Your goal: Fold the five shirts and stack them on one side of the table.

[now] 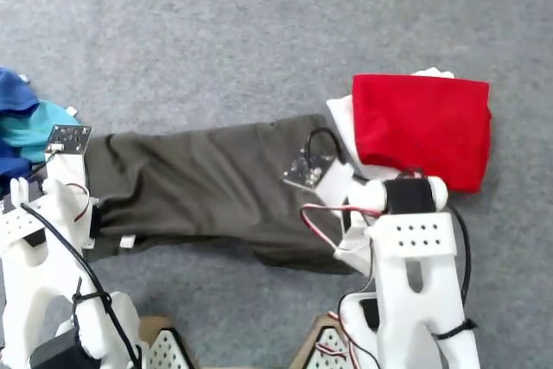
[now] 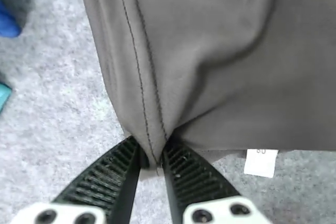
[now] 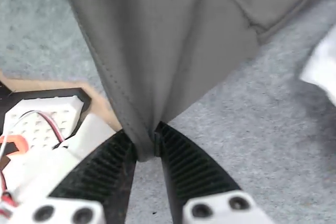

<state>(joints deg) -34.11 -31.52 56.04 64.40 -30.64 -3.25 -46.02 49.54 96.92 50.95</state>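
A dark olive-grey cotton shirt (image 1: 207,187) was laid lengthwise across the grey felt-covered table (image 1: 259,32), between the two arms. Its seamed edge was clamped in the left gripper (image 2: 151,153), close to a small white label (image 2: 261,162). Another hemmed edge was pinched fast in the right gripper (image 3: 148,139), and the cloth was drawn into a peak at each grasp.

The step in hand was judged to be a fold of the near edge over the shirt's body. It would be done well if both held points were lifted together, kept level and carried the same way, so that the crease was set straight and no slack was bunched in the middle. Release was best left until the cloth was laid flat.

A folded bright red shirt (image 1: 421,127) was stacked on a folded white shirt (image 1: 343,118) close to the olive shirt's right end. A crumpled blue shirt (image 1: 15,92) and a teal shirt (image 1: 34,127) were heaped at the left table edge. Open room was left toward the table's far side.
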